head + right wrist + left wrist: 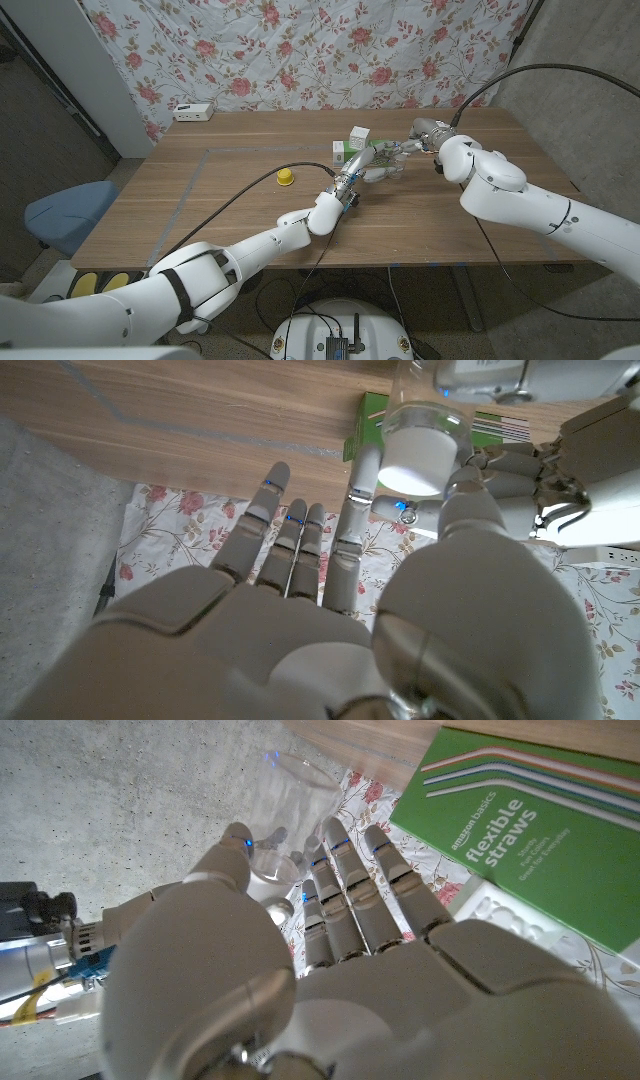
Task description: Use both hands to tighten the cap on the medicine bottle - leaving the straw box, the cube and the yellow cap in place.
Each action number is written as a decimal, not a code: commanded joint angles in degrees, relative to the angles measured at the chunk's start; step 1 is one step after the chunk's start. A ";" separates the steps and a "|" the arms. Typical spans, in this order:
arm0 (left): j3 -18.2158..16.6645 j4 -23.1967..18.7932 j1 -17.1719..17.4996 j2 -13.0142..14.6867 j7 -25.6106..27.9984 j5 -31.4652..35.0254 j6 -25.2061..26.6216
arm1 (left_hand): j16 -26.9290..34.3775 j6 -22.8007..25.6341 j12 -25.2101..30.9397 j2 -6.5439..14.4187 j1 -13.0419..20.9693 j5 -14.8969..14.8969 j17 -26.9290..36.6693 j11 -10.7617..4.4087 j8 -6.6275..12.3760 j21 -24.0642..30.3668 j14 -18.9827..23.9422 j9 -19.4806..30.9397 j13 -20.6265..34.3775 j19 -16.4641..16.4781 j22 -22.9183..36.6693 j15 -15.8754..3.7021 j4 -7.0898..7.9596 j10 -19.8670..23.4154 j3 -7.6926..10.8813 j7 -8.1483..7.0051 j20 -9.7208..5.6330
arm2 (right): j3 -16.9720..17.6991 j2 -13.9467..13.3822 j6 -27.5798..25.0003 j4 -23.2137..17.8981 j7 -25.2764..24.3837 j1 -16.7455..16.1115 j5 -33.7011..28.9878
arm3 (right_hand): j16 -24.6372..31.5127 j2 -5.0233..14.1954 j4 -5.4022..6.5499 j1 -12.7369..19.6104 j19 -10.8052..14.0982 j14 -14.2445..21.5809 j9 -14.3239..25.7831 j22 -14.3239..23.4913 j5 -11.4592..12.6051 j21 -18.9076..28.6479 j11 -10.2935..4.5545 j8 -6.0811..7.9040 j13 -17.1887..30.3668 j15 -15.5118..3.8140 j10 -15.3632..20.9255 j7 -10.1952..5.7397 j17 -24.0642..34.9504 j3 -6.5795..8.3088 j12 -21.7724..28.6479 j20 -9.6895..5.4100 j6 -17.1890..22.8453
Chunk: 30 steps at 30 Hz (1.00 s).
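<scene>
Past the table's middle, my left hand (361, 161) holds the clear medicine bottle (384, 169) by its body. In the left wrist view the bottle (281, 815) sits between thumb and fingers (345, 870). My right hand (416, 140) meets it from the right. Its thumb and a finger (362, 480) pinch the bottle's white cap (419, 452), the other fingers spread. The green straw box (344, 152) (530, 830) (371, 418) lies just behind my left hand, with a small pale cube (360, 134) on top of it. The yellow cap (285, 177) stands apart on the left.
A white power strip (193, 112) lies at the table's (200, 200) back left corner. A blue chair (60, 215) stands off the left edge. A flowered cloth (300, 50) hangs behind the table. Bare wood lies left of and in front of the hands.
</scene>
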 commanded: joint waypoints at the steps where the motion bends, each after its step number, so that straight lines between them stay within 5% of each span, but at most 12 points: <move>1: -0.05 -0.11 0.12 0.07 0.26 0.16 0.13 | 0.19 0.54 0.28 0.49 0.16 0.46 0.27 -2.20 0.15 0.04 0.73 0.20 0.21 0.11 0.14 -5.03 0.12 2.57 0.59 -0.21 0.09 | -1.13 0.57 -1.31 -0.21 -0.43 0.30 -1.65 | 0.42 -0.22 0.11 -0.66 0.43 0.65 -0.11 0.05 0.03 -0.16 0.04 0.29 0.15 0.00 0.87 -4.94 0.20 -0.45 0.34 0.02 5.76; 9: -0.06 -0.24 0.19 0.11 0.31 0.20 0.12 | 0.17 0.54 0.29 0.45 0.13 0.46 0.27 -2.10 0.13 0.04 0.74 0.21 0.21 0.06 0.14 -4.99 0.09 2.60 0.62 -0.22 0.18 | -0.30 0.30 -0.35 -0.59 -0.57 -0.30 -1.06 | 0.06 -1.32 1.34 -4.34 -0.12 0.50 -1.06 0.07 -0.50 -0.43 0.92 -0.47 0.12 0.35 0.78 -4.48 0.20 -2.18 -0.27 0.19 4.70; 30: -0.21 -2.15 0.82 0.89 -0.30 0.53 0.58 | 0.17 0.64 0.34 0.49 0.12 0.45 0.27 -2.03 0.12 0.06 0.81 0.22 0.22 0.00 0.15 -5.01 0.02 2.71 0.81 -0.27 0.19 | 0.66 -3.10 -0.79 -4.21 2.71 -0.84 -0.07 | -2.59 -1.77 2.91 -11.12 -3.87 -3.36 -1.77 0.04 -0.41 -0.98 3.42 -7.09 0.24 3.21 -5.34 -2.74 -0.10 -4.95 -3.10 2.43 -12.12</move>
